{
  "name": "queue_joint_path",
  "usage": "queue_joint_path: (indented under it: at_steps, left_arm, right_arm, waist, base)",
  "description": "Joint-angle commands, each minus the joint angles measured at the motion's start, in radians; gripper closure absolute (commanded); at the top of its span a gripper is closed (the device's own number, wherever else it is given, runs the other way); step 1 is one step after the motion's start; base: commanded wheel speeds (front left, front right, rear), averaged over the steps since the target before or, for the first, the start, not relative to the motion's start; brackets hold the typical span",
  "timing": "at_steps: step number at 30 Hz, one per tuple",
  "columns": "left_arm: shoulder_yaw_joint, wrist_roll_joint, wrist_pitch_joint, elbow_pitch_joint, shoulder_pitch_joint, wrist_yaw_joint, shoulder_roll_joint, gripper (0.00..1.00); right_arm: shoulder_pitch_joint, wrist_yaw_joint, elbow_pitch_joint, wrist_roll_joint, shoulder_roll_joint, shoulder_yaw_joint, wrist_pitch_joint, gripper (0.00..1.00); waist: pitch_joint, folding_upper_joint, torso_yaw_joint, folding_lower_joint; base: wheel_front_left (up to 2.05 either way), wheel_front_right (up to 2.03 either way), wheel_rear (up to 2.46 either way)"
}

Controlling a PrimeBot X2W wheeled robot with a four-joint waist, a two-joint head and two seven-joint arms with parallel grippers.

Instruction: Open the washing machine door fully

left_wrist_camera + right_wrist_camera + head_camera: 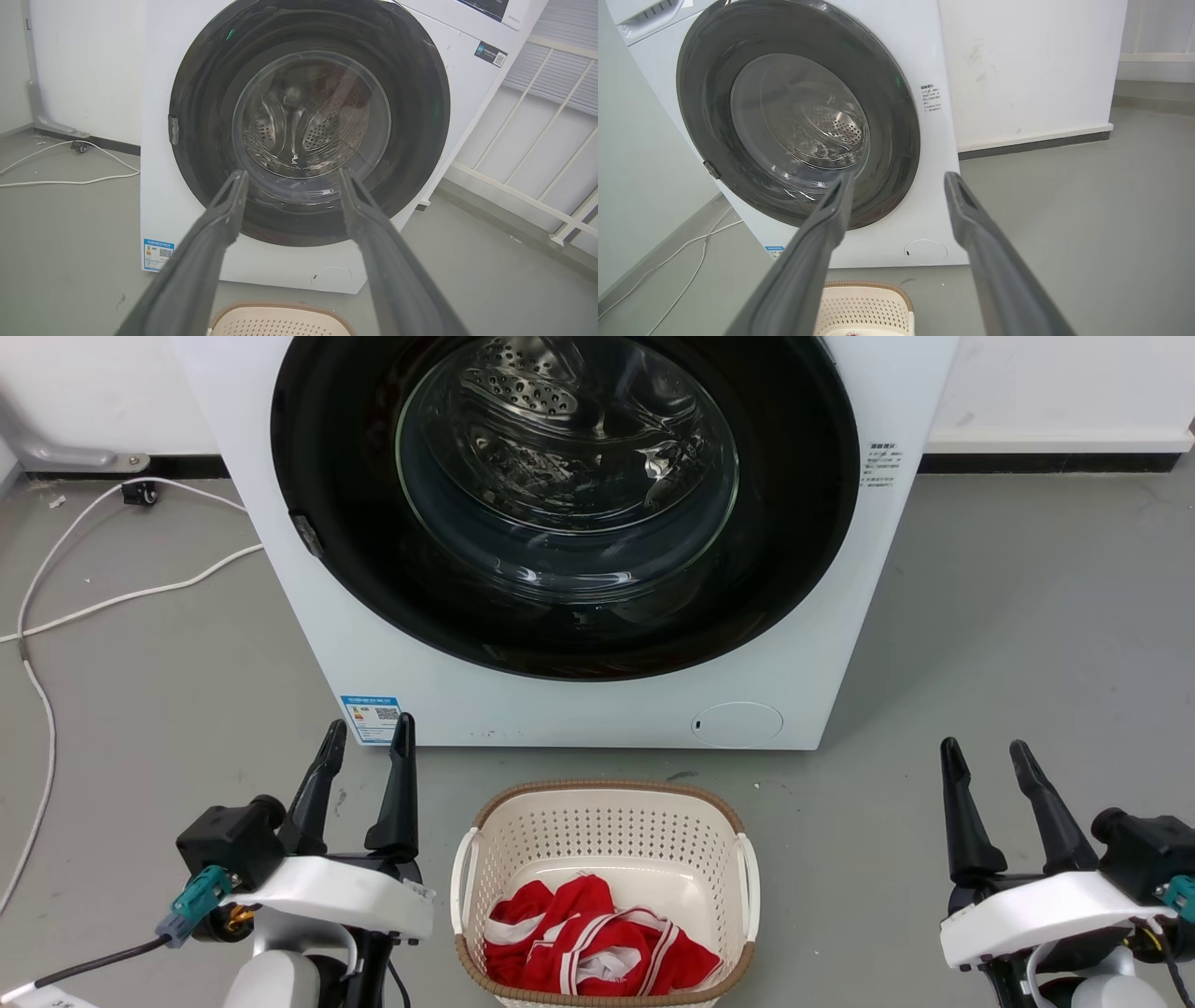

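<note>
Floor (1027, 616); left claw (370, 721), right claw (983, 743) parted

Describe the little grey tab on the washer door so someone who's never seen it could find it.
Find the white washer behind the basket. Its front carries a round black door; follow the rim to the left side. The tab is the one small grey rectangle breaking that glossy black.

The washing machine (560, 714) is placed on the floor (1027, 644) before a wall (93, 392), with the washing machine door (803, 523) set flat in its front. At its 6 o'clock a basket (607, 831) is placed, with a garment (579, 938) laid in it. The left gripper (370, 721) is found at the basket's 9 o'clock, the right gripper (983, 743) at 3 o'clock.
</note>
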Motion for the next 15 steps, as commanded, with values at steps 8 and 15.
queue_joint_path:
  at_steps: [8, 15]
  left_arm:
    - [-0.004, 0.093, -0.025, -0.008, -0.017, 0.002, -0.002, 0.0]
    - [-0.006, 0.16, -0.04, -0.003, -0.018, 0.007, -0.002, 0.0]
  right_arm:
    - [0.005, 0.0, -0.019, -0.088, 0.0, 0.008, -0.005, 0.0]
    - [0.008, 0.0, -0.023, -0.141, 0.0, 0.007, -0.005, 0.0]
  waist:
    - [0.001, 0.0, -0.001, 0.0]
    - [0.002, 0.0, -0.001, 0.0]
  base:
    - [0.0, 0.0, 0.0]
    - [0.0, 0.0, 0.0]
